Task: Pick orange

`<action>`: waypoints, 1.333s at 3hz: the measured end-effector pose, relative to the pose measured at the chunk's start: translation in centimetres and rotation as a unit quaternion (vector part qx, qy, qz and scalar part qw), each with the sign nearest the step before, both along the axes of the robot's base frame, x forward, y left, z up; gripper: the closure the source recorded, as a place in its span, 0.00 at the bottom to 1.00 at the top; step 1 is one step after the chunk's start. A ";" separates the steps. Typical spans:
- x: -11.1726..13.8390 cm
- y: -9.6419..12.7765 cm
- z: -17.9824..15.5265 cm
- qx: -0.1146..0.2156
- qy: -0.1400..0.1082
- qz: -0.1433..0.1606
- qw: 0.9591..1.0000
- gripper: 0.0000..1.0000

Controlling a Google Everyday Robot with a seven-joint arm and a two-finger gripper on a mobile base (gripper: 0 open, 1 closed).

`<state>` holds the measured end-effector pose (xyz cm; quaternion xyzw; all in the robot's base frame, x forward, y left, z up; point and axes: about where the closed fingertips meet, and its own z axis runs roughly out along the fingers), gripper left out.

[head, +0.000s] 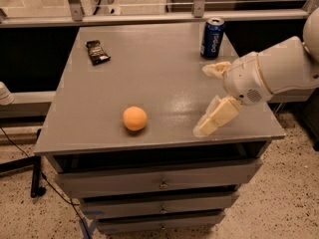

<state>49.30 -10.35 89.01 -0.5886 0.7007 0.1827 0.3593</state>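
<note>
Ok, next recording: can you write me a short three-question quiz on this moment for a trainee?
1. True or false: the pincer is gripping the orange.
2. What stands near the far right corner of the table in the camera view? A) blue soda can B) bowl C) bottle
3. Fill in: the dark snack packet lies near the far ___ corner.
Key: 1 false, the pincer hangs open over the table's front right part, apart from the orange. 2 A. 3 left.
</note>
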 end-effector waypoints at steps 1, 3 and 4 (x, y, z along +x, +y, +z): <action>0.5 1.1 -0.5 0.027 -0.001 0.007 1.000 0.00; 1.0 2.2 -1.0 0.058 -0.003 0.014 0.998 0.00; 1.0 2.2 -1.0 0.058 -0.003 0.014 0.998 0.00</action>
